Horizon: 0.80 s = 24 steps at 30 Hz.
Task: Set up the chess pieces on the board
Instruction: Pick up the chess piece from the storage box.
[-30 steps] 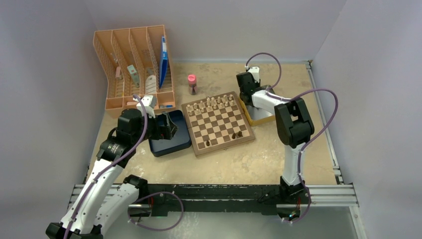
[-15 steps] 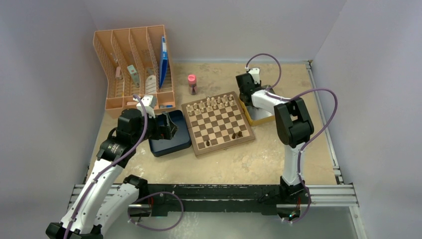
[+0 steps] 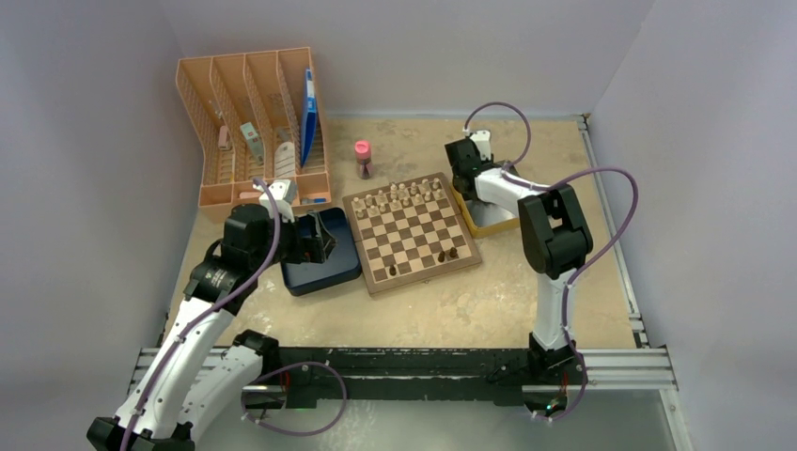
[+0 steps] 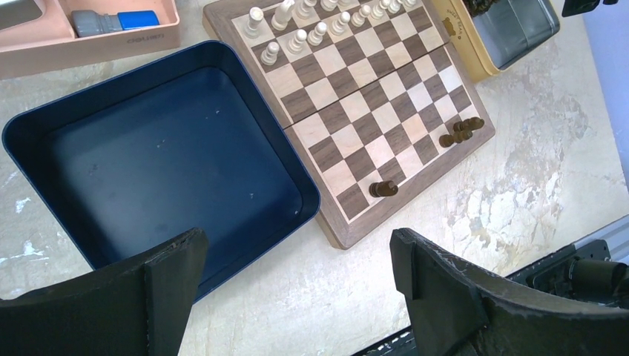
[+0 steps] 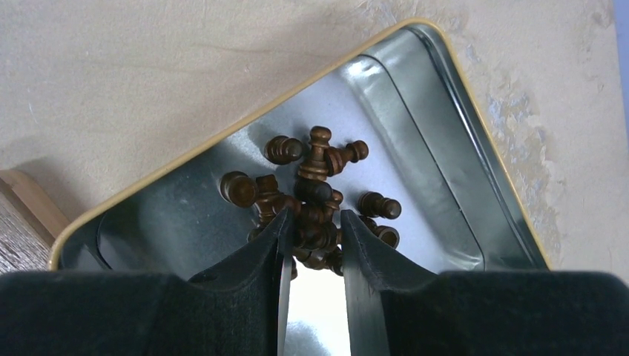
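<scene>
Chess pieces point(image 5: 315, 194) heaped in the tin point(image 5: 445, 141) at the board's point(image 3: 414, 235) three o'clock; my right gripper point(image 5: 312, 230) is part open among them, my left gripper point(image 4: 297, 259) spreads wide.

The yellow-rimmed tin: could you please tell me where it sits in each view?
Top external: tin right of the board, partly under the right arm.
Left wrist: tin in the top right corner.
Right wrist: tin fills the frame.
Shared landmark: the board's edge beside it.
</scene>
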Each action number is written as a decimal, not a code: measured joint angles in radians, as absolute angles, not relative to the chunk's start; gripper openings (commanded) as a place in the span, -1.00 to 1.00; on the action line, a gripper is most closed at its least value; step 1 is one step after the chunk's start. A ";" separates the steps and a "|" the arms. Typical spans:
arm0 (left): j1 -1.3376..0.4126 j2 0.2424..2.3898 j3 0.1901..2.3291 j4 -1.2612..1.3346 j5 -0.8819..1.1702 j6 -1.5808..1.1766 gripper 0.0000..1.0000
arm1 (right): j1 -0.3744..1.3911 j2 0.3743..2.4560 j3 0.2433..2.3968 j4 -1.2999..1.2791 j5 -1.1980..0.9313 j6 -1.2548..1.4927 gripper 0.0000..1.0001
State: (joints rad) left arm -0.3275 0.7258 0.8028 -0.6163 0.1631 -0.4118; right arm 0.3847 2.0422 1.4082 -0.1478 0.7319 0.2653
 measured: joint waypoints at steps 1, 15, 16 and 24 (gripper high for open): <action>-0.327 0.727 0.803 -0.616 0.164 -0.412 0.88 | 0.385 2.042 1.408 -0.153 0.730 0.265 -0.36; -0.327 0.732 0.803 -0.616 0.171 -0.411 0.88 | 0.385 1.971 1.438 -0.202 0.644 0.257 -0.36; -0.327 0.732 0.803 -0.616 0.171 -0.412 0.88 | 0.385 1.961 1.438 -0.197 0.633 0.253 -0.34; -0.327 0.731 0.803 -0.616 0.171 -0.411 0.88 | 0.385 1.966 1.438 -0.176 0.580 0.219 -0.33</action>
